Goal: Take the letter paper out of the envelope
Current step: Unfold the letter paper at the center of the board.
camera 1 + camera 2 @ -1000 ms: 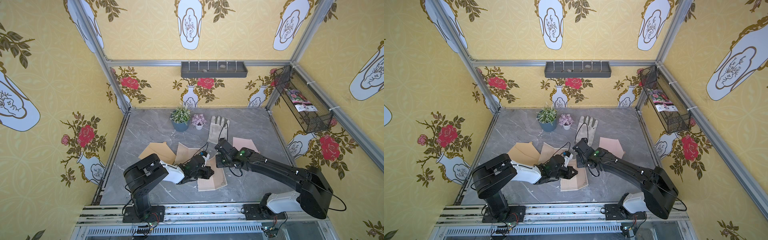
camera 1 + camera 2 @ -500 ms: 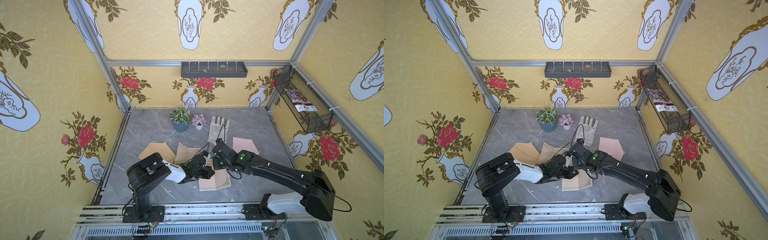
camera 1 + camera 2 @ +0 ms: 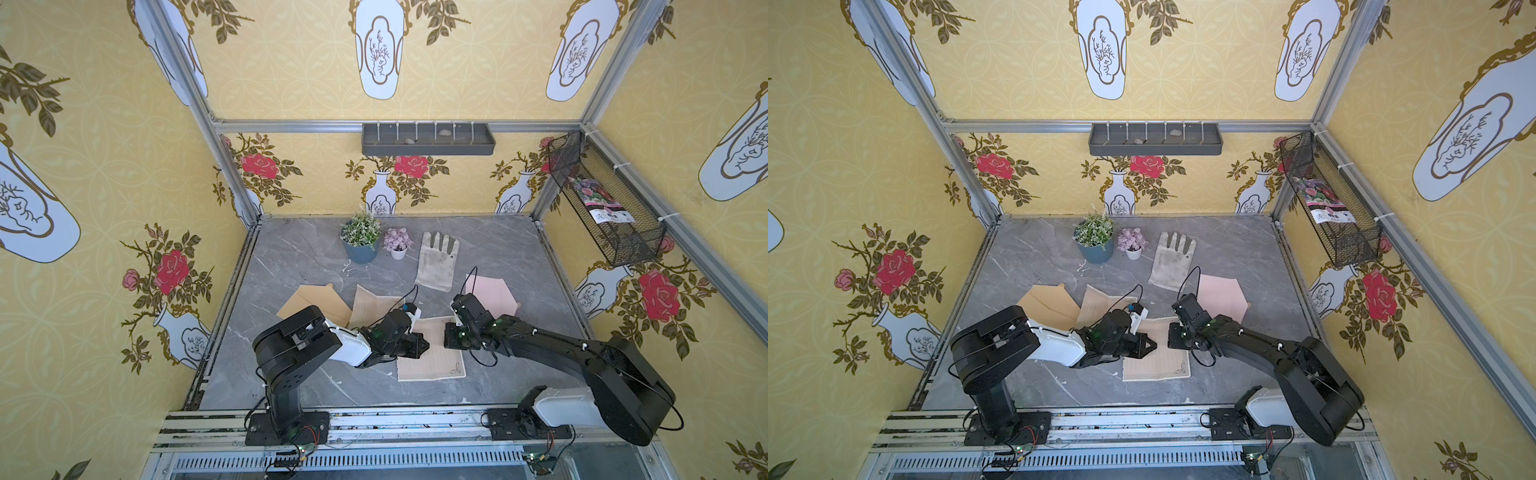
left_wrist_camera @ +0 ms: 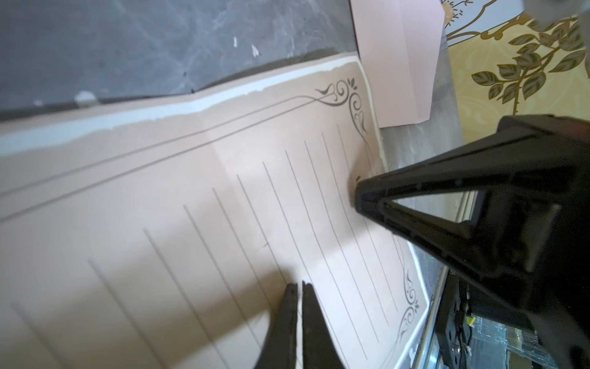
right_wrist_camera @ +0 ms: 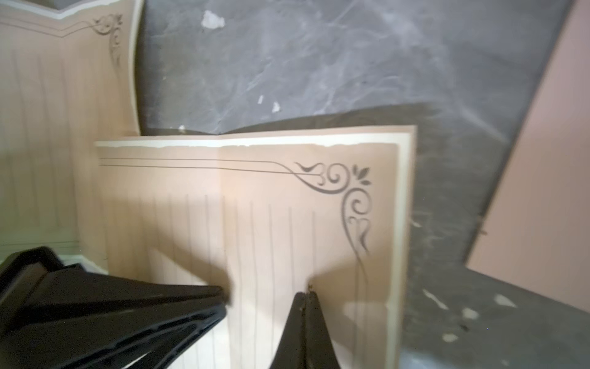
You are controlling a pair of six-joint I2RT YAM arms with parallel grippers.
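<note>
Two closed grippers, letter already out

Both the left gripper [image 4: 299,286] and right gripper [image 5: 306,296] have jaws together, tips seemingly pressing the letter paper [image 3: 432,365]. It lies unfolded on the table [image 3: 299,266], just beside the pink envelope [image 3: 492,293] and outside it. Little remains, perhaps flattening.

Both top views: bright, even, diffuse light; faint soft shadows beneath the arms on the grey tabletop [image 3: 299,266]; sharp throughout; wide-angle stretch toward the edges. Left wrist view: letter paper [image 4: 191,191] crisp mid-frame, left gripper [image 4: 299,284] soft-edged, casting a dim shadow. Right wrist view: blurred overall, dark gripper shadows across the paper, pale sheen on the tabletop.
</note>
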